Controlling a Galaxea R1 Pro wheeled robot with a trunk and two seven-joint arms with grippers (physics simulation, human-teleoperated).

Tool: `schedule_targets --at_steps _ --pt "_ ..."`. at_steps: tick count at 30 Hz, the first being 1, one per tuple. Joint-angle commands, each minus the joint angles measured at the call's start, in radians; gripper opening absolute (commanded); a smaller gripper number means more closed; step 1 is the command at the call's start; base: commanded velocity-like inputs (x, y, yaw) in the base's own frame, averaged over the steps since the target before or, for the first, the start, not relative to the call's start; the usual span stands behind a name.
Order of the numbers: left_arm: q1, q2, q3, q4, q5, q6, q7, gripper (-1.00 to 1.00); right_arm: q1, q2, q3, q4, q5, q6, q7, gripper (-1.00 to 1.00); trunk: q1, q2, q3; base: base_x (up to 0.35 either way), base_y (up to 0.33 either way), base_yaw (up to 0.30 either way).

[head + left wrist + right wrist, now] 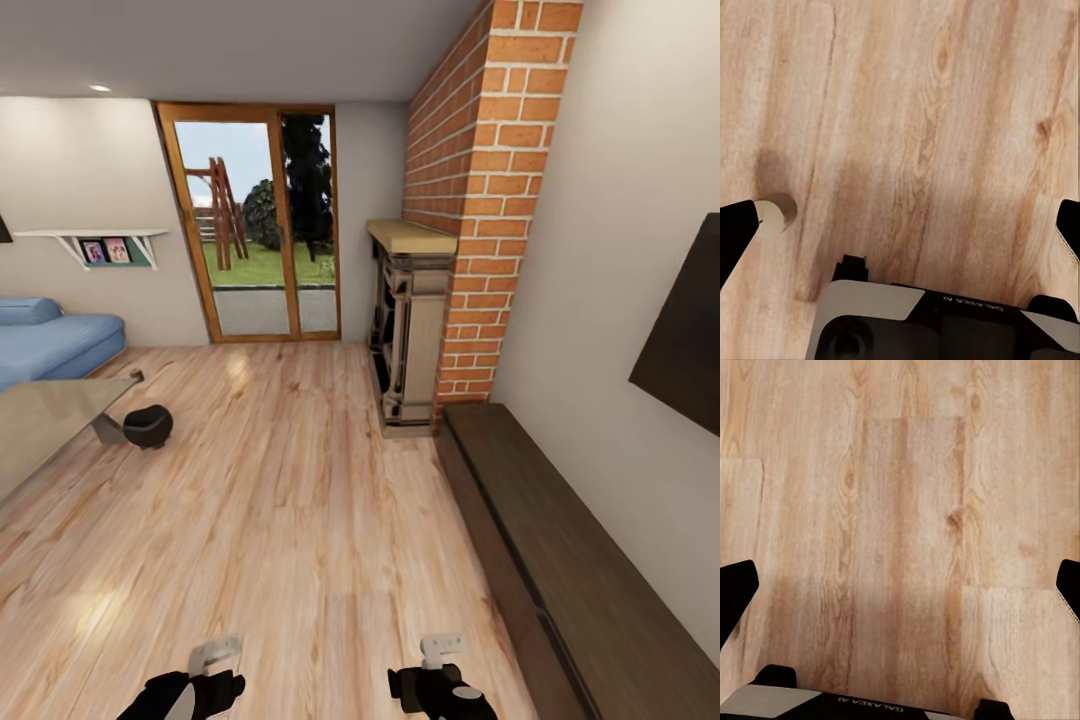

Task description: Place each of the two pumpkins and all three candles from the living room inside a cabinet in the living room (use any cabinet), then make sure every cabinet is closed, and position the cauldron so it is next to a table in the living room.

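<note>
While the robot faces down the living room, its left gripper (215, 655) and right gripper (440, 650) hang low at the near edge of the head view, both above bare light wood floor (290, 500). Each wrist view shows the two black fingertips (736, 225) set far apart at opposite sides, fingertips (735, 589) likewise on the right arm, with nothing but floorboards between them: both jaws stand wide and hold nothing. A small pale round object (778, 212) lies on the floor just beside the left gripper's fingertip; what it is cannot be told. Along the right wall runs the long dark-brown cabinet (560, 560), its fronts shut as far as can be seen, under a black TV (690, 350). A red-brick fireplace column (480, 200) rises at its far end. At far left, the black cauldron (148, 426) sits on the floor close to the leg of a table (50, 420), with a blue sofa (50, 340) behind. A glass door (262, 230) closes the far wall.
</note>
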Motion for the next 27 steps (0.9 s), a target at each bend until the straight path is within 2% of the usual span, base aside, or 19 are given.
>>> schedule_targets --at_steps 1,11,27 --pt "-0.001 0.000 0.000 -0.002 0.009 0.006 0.004 1.00 -0.001 0.000 0.005 -0.002 -0.010 0.003 -0.009 1.00 0.001 -0.002 -0.002 0.327 -0.015 0.047" --pt "-0.001 0.000 0.001 0.002 0.011 0.006 0.003 1.00 -0.001 0.002 0.006 -0.002 -0.010 0.003 -0.009 1.00 0.001 -0.002 -0.002 0.314 0.016 0.137" --pt "0.000 0.000 0.002 0.002 0.012 0.006 0.002 1.00 -0.001 0.002 0.008 -0.001 -0.010 0.003 -0.009 1.00 0.001 -0.002 -0.002 0.326 0.006 0.013"
